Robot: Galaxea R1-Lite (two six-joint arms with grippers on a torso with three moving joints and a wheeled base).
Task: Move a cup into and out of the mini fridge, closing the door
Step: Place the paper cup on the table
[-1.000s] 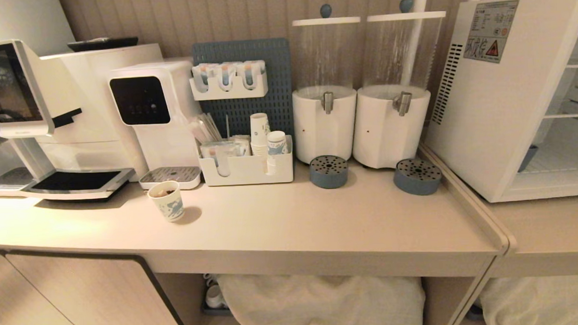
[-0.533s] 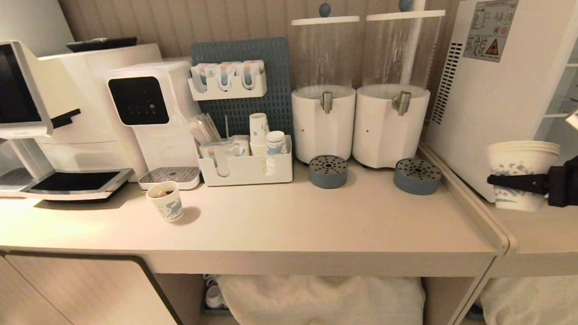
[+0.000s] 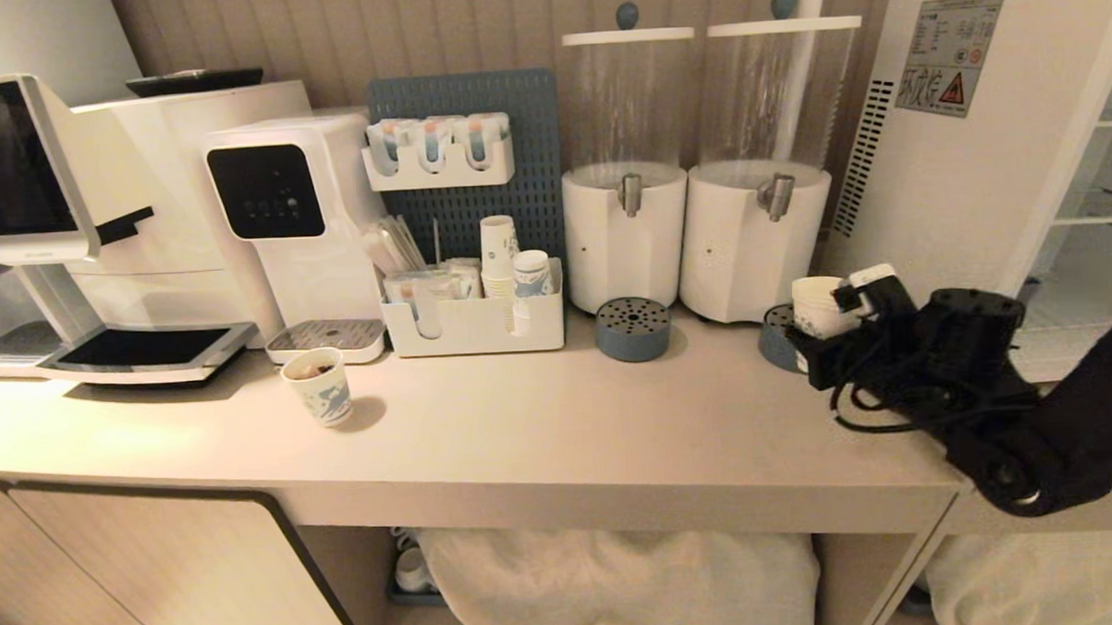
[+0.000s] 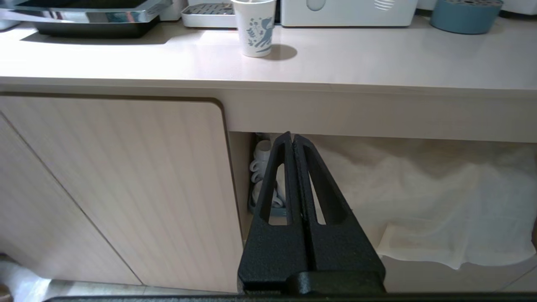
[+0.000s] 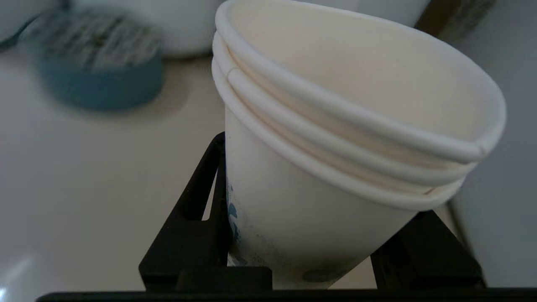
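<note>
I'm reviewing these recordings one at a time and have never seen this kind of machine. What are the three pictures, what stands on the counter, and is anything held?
The machine is a wheeled robot with two arms; each arm ends in a two-fingered tool.

The wide picture comes from a camera on its head, looking down at a counter. The other two come from cameras on its wrists, behind the fingers.

On the counter stand coffee machines, an organiser with stacked cups, two drink dispensers, and a lone cup with brown inside. At the right is the mini fridge, its shelves exposed.

The right tool holds a stack of cups between its fingers, near the fridge. Its wrist view shows several rims nested together.

The left tool is shut and empty, parked below the counter's edge.
</note>
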